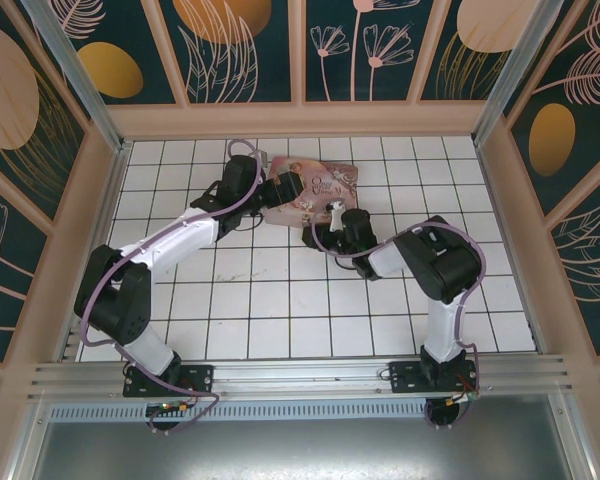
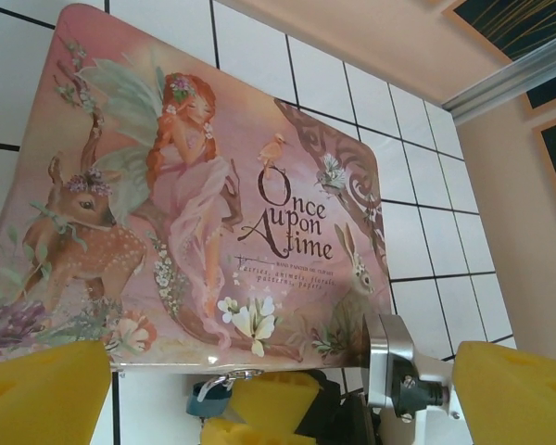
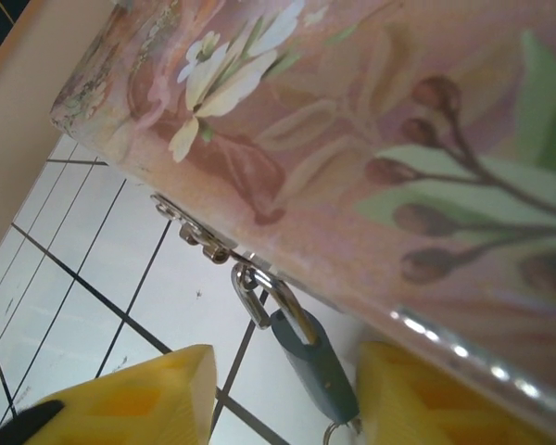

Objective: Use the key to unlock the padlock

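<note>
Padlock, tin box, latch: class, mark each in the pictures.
padlock (image 3: 317,362): right wrist view, on its blue-grey body.
tin box (image 2: 287,199): left wrist view, on the lid's title.
latch (image 3: 195,235): right wrist view, on its metal plate.

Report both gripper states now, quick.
Left gripper: open wide, holding nothing.
Right gripper: open, one finger either side of the padlock, with a gap showing on one side; not clamped on it.
</note>
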`<state>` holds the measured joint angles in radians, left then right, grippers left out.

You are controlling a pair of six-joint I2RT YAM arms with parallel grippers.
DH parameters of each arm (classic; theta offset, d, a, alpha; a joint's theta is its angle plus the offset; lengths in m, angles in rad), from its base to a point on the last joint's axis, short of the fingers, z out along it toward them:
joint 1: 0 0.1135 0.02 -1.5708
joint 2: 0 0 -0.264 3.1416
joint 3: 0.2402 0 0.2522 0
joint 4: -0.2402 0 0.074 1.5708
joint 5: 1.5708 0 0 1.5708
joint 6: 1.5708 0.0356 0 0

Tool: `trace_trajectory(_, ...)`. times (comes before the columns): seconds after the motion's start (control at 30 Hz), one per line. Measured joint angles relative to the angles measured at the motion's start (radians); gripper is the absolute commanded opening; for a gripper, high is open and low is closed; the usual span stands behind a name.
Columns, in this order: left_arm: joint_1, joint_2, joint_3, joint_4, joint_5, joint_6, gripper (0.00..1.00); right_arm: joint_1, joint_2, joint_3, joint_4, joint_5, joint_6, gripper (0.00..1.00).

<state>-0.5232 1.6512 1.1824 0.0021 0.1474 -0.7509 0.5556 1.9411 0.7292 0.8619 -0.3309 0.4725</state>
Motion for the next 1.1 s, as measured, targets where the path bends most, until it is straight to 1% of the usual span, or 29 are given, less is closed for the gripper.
trace_trajectory(0.07, 0.0, 0.011, 0.011, -0.005, -0.002, 0.003, 0.95, -0.006, 0.006, 0.0, 0.015, 0.0, 0.002, 0.25)
trace_trajectory(0.17, 0.002, 0.026, 0.032, -0.007, -0.007, 0.011, 0.95, -0.025, 0.013, 0.0, 0.034, 0.006, 0.012, 0.11)
trace_trajectory(0.27, 0.002, 0.042, 0.055, -0.011, -0.022, 0.021, 0.95, -0.039, 0.017, -0.001, 0.049, 0.008, 0.031, 0.01)
trace_trajectory(0.3, 0.002, 0.046, 0.062, -0.016, -0.026, 0.024, 0.95, -0.043, 0.018, -0.002, 0.053, 0.011, 0.036, 0.0)
trace_trajectory(0.57, 0.006, 0.122, 0.172, -0.077, -0.092, 0.096, 0.95, -0.058, 0.015, -0.045, 0.109, 0.015, 0.071, 0.0)
trace_trajectory(0.8, 0.006, 0.229, 0.284, -0.177, -0.184, 0.224, 0.93, -0.064, -0.013, -0.105, 0.149, 0.014, 0.124, 0.0)
trace_trajectory(0.97, -0.002, 0.29, 0.318, -0.245, -0.246, 0.302, 0.92, -0.064, -0.02, -0.126, 0.177, 0.014, 0.179, 0.0)
trace_trajectory(1.1, -0.031, 0.318, 0.324, -0.286, -0.303, 0.345, 0.92, -0.064, -0.028, -0.139, 0.192, 0.015, 0.223, 0.0)
